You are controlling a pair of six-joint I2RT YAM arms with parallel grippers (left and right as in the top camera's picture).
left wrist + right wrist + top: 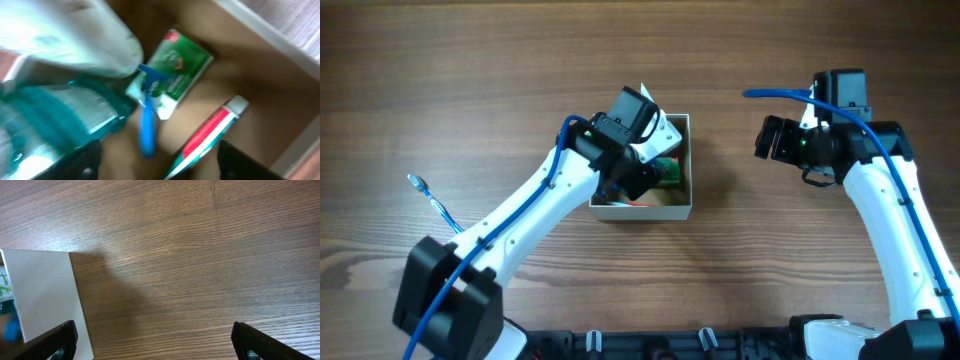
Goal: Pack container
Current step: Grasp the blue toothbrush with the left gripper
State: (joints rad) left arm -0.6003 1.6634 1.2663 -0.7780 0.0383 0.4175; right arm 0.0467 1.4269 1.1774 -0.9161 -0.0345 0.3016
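The container (650, 211) is a white cardboard box with a tan interior (260, 100), at the table's middle. Inside lie a green packet (175, 70), a blue-handled item (147, 120), a red, white and green toothpaste tube (210, 132), a teal bottle (55, 120) and a pale rounded item (75, 35). My left gripper (645, 172) hangs over the box; its fingers (160, 167) are open and hold nothing. My right gripper (775, 140) is open and empty above bare table to the right of the box, whose white outer wall (45, 295) shows in the right wrist view.
A thin blue and white toothbrush-like item (428, 200) lies on the wooden table (770, 260) far left of the box. The left arm covers much of the box from above.
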